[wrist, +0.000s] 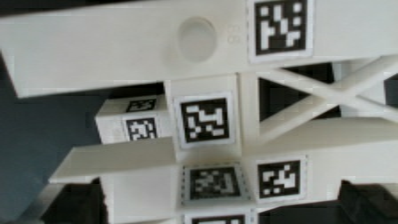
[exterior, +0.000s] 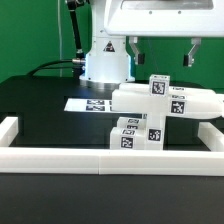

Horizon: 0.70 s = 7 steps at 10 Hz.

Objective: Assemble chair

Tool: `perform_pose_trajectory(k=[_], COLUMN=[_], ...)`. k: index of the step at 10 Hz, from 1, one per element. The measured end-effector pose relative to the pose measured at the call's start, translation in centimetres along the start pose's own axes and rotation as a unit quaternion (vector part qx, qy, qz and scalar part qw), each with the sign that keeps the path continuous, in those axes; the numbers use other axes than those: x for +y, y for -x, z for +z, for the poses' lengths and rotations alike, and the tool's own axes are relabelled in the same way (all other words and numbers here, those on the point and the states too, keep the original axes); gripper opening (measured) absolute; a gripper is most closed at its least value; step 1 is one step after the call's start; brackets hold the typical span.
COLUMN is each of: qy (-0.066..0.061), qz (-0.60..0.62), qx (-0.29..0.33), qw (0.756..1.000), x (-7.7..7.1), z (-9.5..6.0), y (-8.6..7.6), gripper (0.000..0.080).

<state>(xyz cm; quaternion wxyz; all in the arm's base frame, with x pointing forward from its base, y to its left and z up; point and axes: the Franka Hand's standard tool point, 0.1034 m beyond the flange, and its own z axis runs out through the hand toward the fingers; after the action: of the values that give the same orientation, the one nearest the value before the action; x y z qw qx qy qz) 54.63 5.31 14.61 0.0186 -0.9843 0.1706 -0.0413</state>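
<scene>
End effector point(exterior: 161, 52) spread, empty, above chair point(exterior: 160, 105).
Descend off-centre and you topple the stack on the counter point(exterior: 45, 105).

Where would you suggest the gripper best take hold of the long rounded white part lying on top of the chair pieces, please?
Probably around the middle of the long rounded part, coming straight down from above. It lies roughly level across the stacked chair pieces, its upper side clear, and the open gripper hangs right above it.

Place: a robotics lab bench.
Evidence: a black table point(exterior: 40, 110) ringed by a low white border wall point(exterior: 100, 158), the marker board point(exterior: 88, 103) mid-frame, the arm's white base point(exterior: 103, 62) at top centre.
</scene>
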Motion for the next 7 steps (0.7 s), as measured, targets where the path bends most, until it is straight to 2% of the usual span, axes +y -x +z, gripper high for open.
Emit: perform_pose_trajectory(k=[2,5,6,7], qy=[-0.009,-0.01,-0.015,-0.013], qz=[0.018,0.02,0.038,0.04], qx=[0.011,0.011,0.014,0.006], qw=[1.0,1.0,0.999,0.999], x=[0.0,0.2,0.9,1.1], z=[-0.2,0.2,0.8,1.3], y=[1.7,2.0,2.7,4.0], gripper=[0.0648,0.0648,0.0648,0.0648])
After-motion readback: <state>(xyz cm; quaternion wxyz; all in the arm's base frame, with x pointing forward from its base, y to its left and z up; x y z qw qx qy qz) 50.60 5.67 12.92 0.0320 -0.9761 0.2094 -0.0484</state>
